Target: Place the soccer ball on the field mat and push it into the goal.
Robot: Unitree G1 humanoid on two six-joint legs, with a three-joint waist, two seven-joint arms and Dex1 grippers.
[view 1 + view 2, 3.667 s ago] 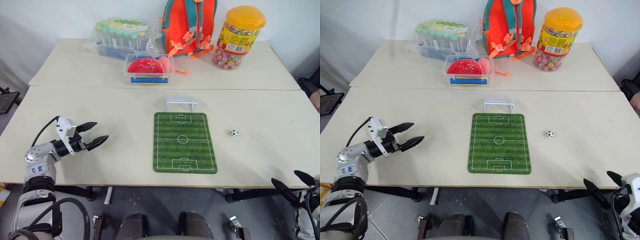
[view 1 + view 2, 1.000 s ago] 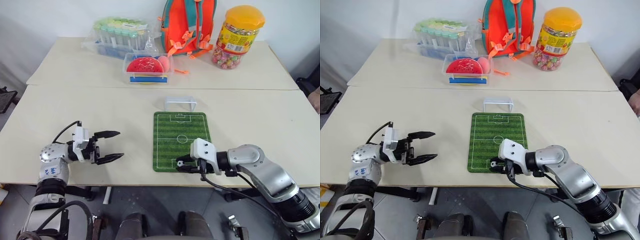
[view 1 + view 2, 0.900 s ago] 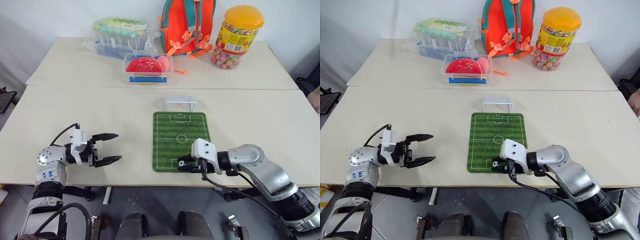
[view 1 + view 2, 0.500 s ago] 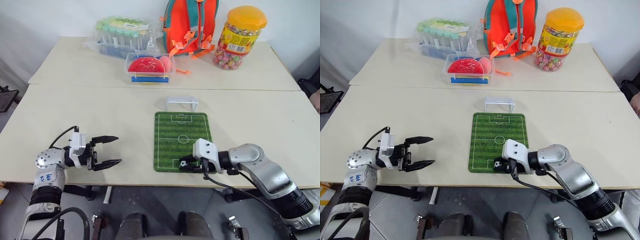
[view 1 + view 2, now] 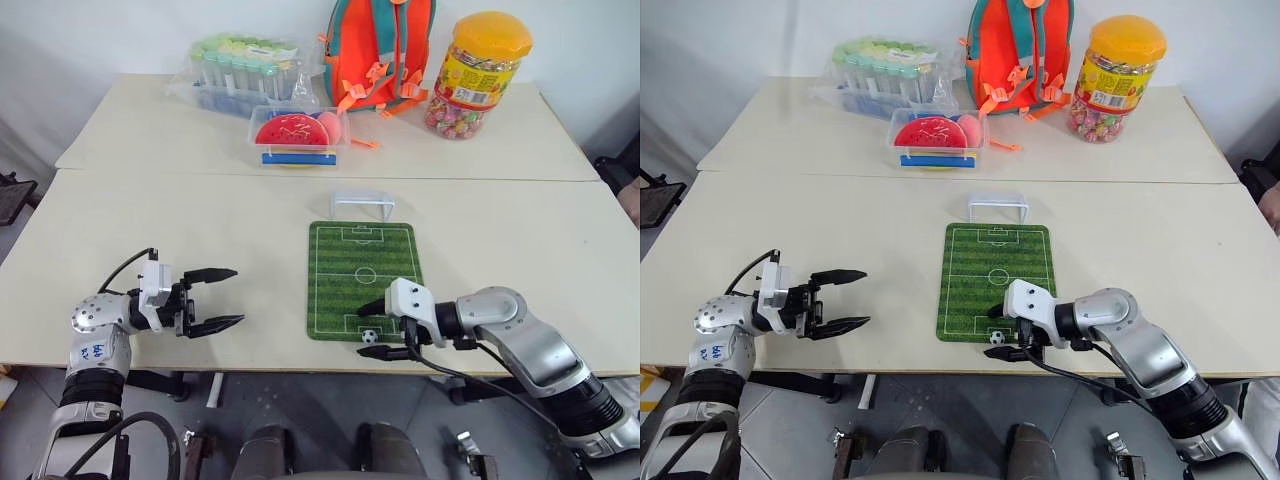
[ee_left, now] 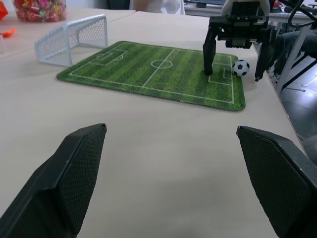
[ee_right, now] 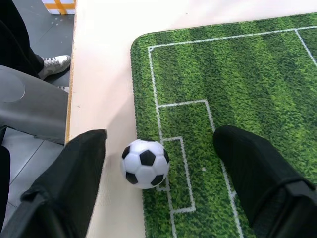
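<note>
Two pale beige desks (image 5: 180, 230) stand pushed together end to end, the seam running across between them, against a white wall. The far desk carries a rack of capped tubes (image 5: 240, 65) in clear wrap, a clear plastic box (image 5: 297, 138) with red and pink things inside, an orange and teal backpack (image 5: 380, 50) and a candy jar (image 5: 483, 72) with an orange lid.

On the near desk the field mat (image 5: 362, 275) lies flat, its near end close to the desk's front edge. The goal (image 5: 362, 205) stands on the bare desk just beyond the mat's far end, mouth toward the mat. The soccer ball (image 5: 369, 337) sits at the mat's near edge, by the small box marking; whether it rests fully on the mat or half on the desk is hard to judge from the right wrist view.

The right claw (image 5: 385, 328) is spread wide with one finger on each side of the ball, not touching it. The left claw (image 5: 222, 297) hovers wide open over bare desk, well to the left of the mat.

Bare desk lies to the left and right of the mat. Grey floor shows beyond the front edge.
</note>
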